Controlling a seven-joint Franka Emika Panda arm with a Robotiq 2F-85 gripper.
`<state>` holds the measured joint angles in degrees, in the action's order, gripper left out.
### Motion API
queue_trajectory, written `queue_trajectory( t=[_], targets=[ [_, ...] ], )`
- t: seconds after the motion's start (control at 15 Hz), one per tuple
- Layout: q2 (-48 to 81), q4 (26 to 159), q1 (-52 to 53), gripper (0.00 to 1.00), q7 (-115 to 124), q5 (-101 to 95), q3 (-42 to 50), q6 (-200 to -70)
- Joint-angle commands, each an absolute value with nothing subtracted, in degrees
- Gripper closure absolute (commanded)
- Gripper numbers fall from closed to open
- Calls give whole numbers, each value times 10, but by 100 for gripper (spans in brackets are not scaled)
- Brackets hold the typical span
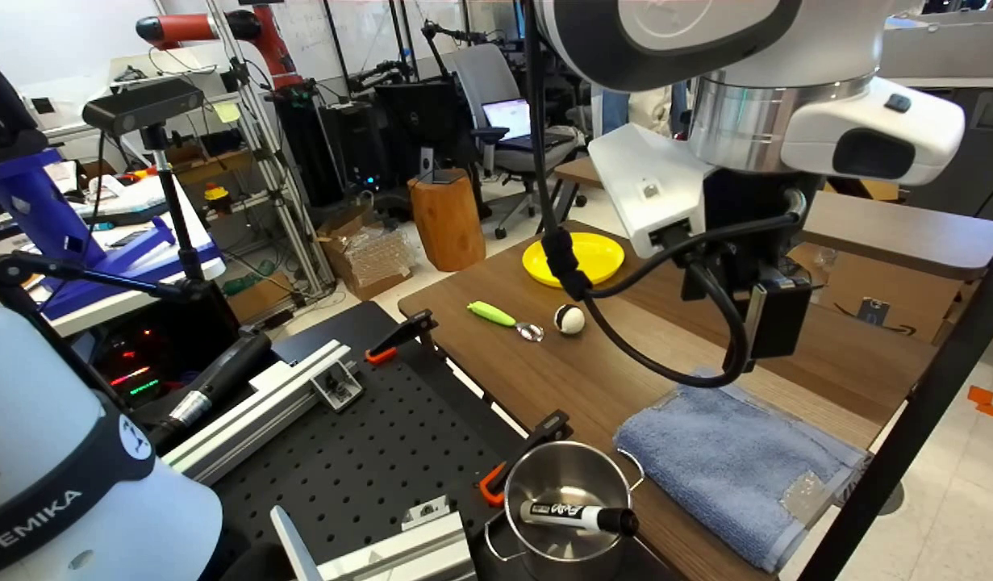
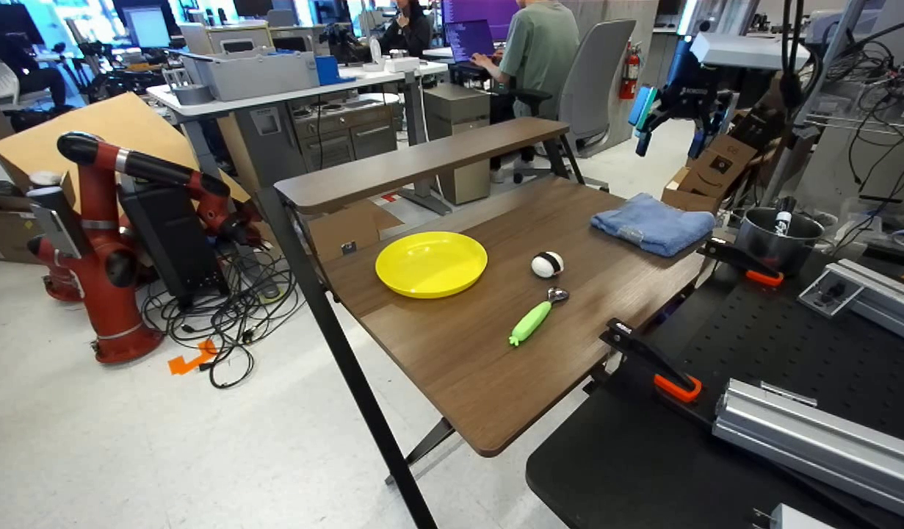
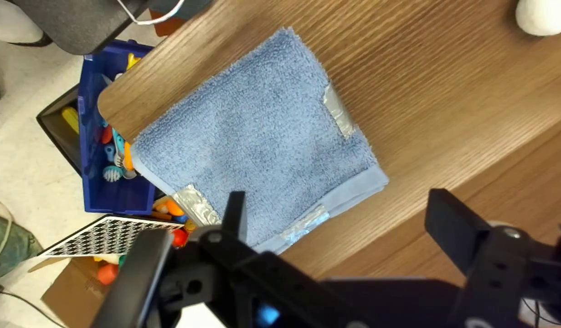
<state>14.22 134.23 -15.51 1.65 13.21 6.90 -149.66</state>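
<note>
Black gripper (image 3: 339,209) with jaws spread wide, up above a folded blue towel (image 3: 257,136).
Hangs apart from the towel, overlapping only its lower part in the wrist view. Silver tape (image 3: 337,109) at the towel's edges; brown table (image 2: 452,345) underneath. Near the towel in an exterior view, a metal pot (image 1: 556,464) with a black-and-white marker (image 1: 569,515) leaning out over the rim, and a black-and-orange clamp (image 1: 540,436) just beside the pot. Farther along the table in both exterior views, a white ball (image 2: 547,264) with a black band, close to the metal end of a green-handled scoop (image 2: 537,317), then a round yellow plate (image 2: 431,264), well apart from the towel. Past the table's corner in the wrist view, a dark blue bin (image 3: 118,198) of small colorful things (image 3: 112,173).
</note>
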Motion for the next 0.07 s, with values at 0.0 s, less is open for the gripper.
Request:
queue_trajectory(
  t=[0.0],
  targets=[
    [142, 1342, -146, 0, 15, 135, 77, -1495]
  ],
)
